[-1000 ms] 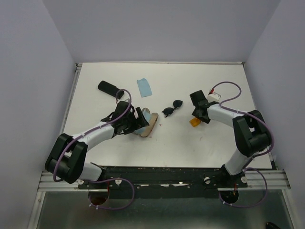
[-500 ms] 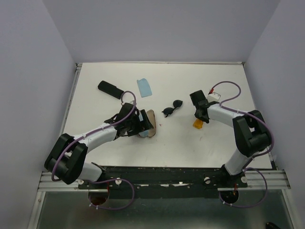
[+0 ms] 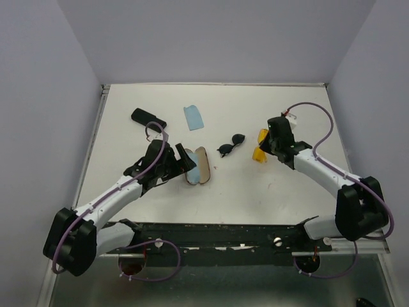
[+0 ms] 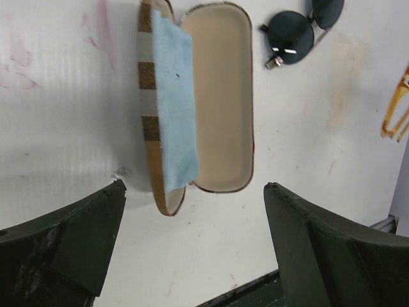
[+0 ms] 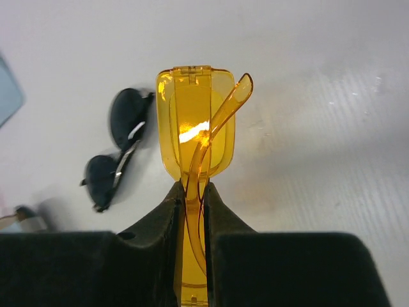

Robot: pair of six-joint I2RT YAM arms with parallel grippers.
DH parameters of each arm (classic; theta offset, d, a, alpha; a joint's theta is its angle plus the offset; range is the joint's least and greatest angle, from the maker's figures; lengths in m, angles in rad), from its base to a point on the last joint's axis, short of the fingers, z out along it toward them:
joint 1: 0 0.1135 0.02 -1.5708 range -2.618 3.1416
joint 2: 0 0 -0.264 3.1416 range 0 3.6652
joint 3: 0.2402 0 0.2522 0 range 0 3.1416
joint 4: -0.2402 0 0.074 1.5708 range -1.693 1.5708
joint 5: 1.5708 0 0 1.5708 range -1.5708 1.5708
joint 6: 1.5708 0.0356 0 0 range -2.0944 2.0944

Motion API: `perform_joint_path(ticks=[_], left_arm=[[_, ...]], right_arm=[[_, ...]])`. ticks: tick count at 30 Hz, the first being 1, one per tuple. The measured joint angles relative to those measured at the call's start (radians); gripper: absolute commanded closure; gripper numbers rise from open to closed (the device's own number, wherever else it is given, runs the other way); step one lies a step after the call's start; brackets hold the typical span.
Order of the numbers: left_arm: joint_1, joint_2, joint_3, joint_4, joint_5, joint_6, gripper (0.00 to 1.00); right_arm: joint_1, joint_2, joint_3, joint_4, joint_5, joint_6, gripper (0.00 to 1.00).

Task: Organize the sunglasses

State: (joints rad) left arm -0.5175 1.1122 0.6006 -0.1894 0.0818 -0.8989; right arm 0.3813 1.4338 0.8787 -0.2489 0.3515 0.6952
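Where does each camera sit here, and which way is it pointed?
Top external: above and behind the bases, looking down on the table; the left arm and right arm both show.
Left wrist: on the left arm, looking down at the open plaid case; the left fingers, spread, frame the bottom.
Right wrist: on the right arm, looking along the right fingers, closed on the orange sunglasses.
Shared: both wrist views catch the black sunglasses; the top view shows them between the arms.
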Motion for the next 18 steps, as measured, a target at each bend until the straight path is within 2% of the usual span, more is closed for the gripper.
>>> perform_joint_path(ticks=[5,10,18], left_arm=[[0.065,0.031,0.0,0.0,-0.019,0.0,0.16],[0.085,0.129,0.005,0.006,-0.017,0.002,0.42],[0.093,0.176,0.003,0.015,-0.016,-0.007,0.46]], right_arm=[[0.046,-0.08,-0.019,0.126,-0.224,-0.058,0.98],[0.209,-0.073,-0.005,0.207,-0.34,-0.095,0.98],[0.428,0.115,0.175,0.219,-0.315,-0.105,0.98]])
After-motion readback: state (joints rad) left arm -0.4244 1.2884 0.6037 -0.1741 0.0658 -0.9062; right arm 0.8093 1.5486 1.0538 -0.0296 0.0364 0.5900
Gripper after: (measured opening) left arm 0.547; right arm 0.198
